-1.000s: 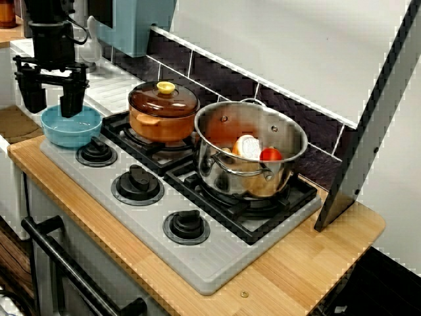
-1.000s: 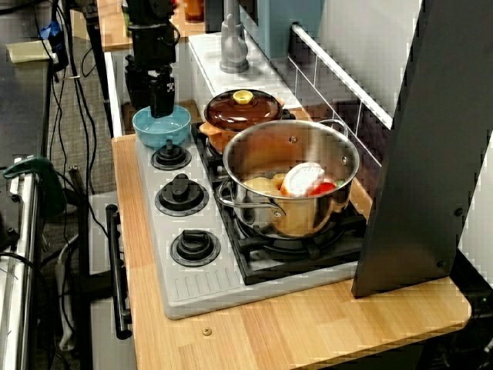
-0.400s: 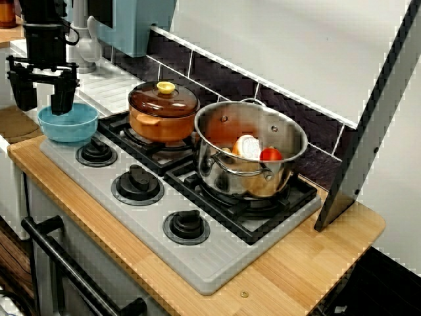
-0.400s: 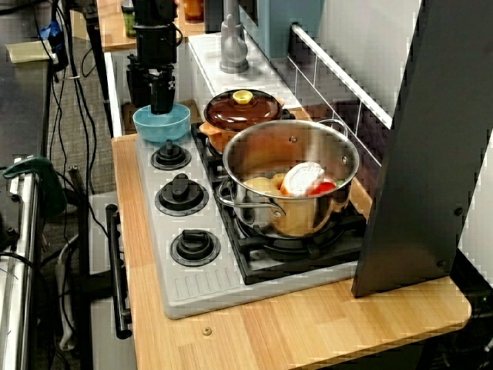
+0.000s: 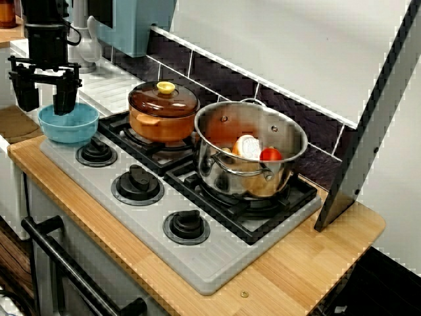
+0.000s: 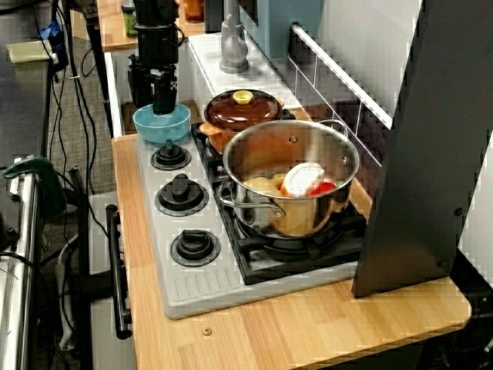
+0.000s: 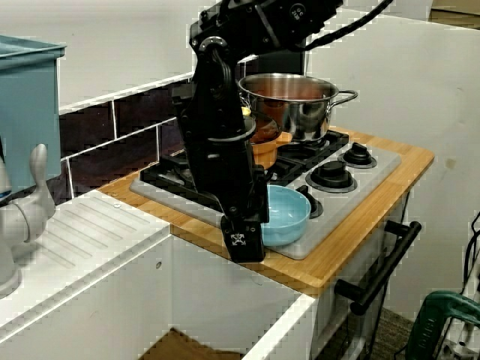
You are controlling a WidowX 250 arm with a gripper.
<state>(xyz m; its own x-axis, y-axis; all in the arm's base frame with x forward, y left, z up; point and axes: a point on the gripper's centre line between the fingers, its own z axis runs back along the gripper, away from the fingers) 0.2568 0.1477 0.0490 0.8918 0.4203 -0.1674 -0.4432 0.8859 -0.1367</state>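
no legible text, white emblem on pincer (image 7: 241,243)

- The black arm (image 7: 217,135) comes down steeply, with its wrist held upright.
- Its gripper (image 5: 45,99) points straight down.
- The two dark fingers (image 5: 64,100) stand parallel and spread, with a clear gap between them and nothing clamped.

The tool (image 5: 46,103) is black. At the stove's (image 5: 141,224) corner the bowl (image 5: 68,124) is light blue. The stove is grey with black dials (image 5: 137,182) and grates (image 5: 154,150); on it stand a glossy brown pot (image 5: 162,117) with a yellow knob (image 5: 166,87) and a silver pot (image 5: 250,164). Beneath it the surface (image 5: 309,260) is pale striped wood.
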